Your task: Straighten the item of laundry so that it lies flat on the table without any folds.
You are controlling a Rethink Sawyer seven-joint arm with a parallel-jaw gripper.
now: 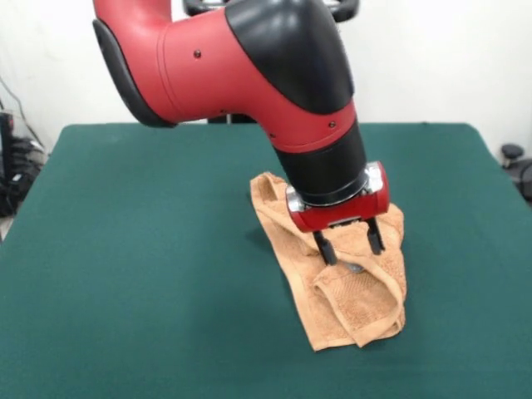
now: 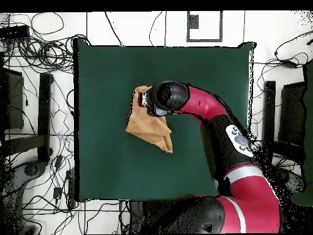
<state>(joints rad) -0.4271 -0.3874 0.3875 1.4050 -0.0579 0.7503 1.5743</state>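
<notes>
Folded towel (image 1: 353,299) mid-table (image 1: 125,274), wide margins; gripper (image 1: 349,246) fingers apart, seemingly touching cloth.

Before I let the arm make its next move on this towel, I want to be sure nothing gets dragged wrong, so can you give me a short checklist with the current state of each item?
1. Orange-tan terry towel flat, no folds: not ok; it is bunched, with layers folded over.
2. Red and black end effector above the towel: ok; its two dark fingers point down at the cloth.
3. End effector open: ok; a gap shows between the fingers.
4. Cloth held: no; the tips meet the folds.
5. Towel fully on the dark green felt table: ok.
6. Room to spread it: ok; bare green surrounds it in the overhead view.
</notes>
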